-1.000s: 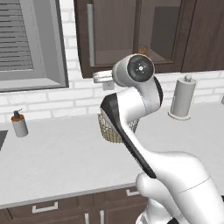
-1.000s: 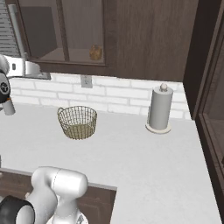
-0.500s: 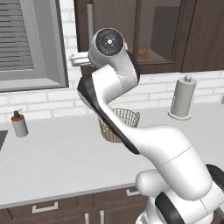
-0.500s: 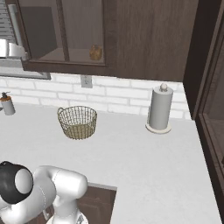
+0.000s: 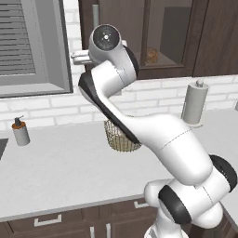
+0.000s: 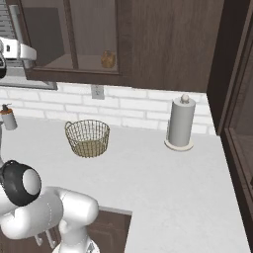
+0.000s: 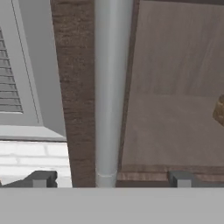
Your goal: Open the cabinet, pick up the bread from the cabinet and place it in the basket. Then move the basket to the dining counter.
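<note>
The dark brown cabinet (image 5: 135,37) hangs above the worktop, its glass doors shut. In the hand view its grey bar handle (image 7: 109,87) runs straight up between my fingertips (image 7: 41,178). My gripper (image 7: 111,179) is open, with one finger on each side of the handle's lower end and a gap to both. In the left base view the raised gripper (image 5: 79,56) points at the left door. The bread (image 5: 151,56) (image 6: 108,59) sits behind the glass, also at the hand view's right edge. The basket (image 6: 88,138) (image 5: 122,137) stands empty on the worktop, partly behind my arm. The dining counter is out of view.
A paper towel holder (image 6: 181,123) (image 5: 195,102) stands right of the basket by the brick wall. A soap bottle (image 5: 20,132) stands at the far left. A window with grey blinds (image 5: 28,46) adjoins the cabinet's left side. A tall dark unit (image 6: 237,123) bounds the right.
My arm has swung up and to the left, raising the hand from above the basket to the left door's handle. The jaws stayed open. Basket and bread have not moved.
</note>
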